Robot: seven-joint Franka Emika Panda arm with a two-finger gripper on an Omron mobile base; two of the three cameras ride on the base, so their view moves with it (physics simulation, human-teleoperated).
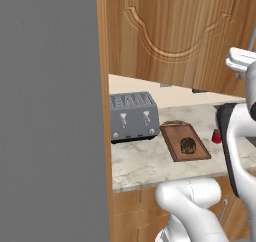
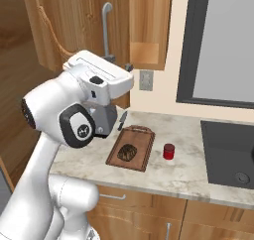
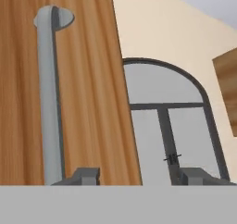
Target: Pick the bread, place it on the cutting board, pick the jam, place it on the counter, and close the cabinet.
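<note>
While the bread (image 2: 128, 151) lies on the cutting board (image 2: 142, 157) and the jam (image 2: 169, 151) stands upright on the counter (image 2: 186, 179) just right of the board, the cabinet (image 1: 175, 33) door is the item outstanding; by that layout, closing it appears to be the step in hand.

The gripper (image 3: 138, 176) is raised to door height. In the hand view its two fingertips (image 3: 86, 176) stand well apart with nothing between them, so the hand is released. The door's outer edge runs down between the tips, and the long grey bar handle (image 3: 50, 98) lies at the left tip; whether that tip touches the bar or the panel cannot be settled from this angle.

Handling assessment: the door is a rigid wooden panel on hinges, neither fragile nor soft, and should swing under a modest steady push. No grip seems necessary. The flat face near the handle side, far from the hinge, offers the best leverage. The smooth bar could let a fingertip slide off, so the panel itself is the safer contact.

A toaster (image 1: 133, 116) stands on the counter left of the board, below the door's path.
</note>
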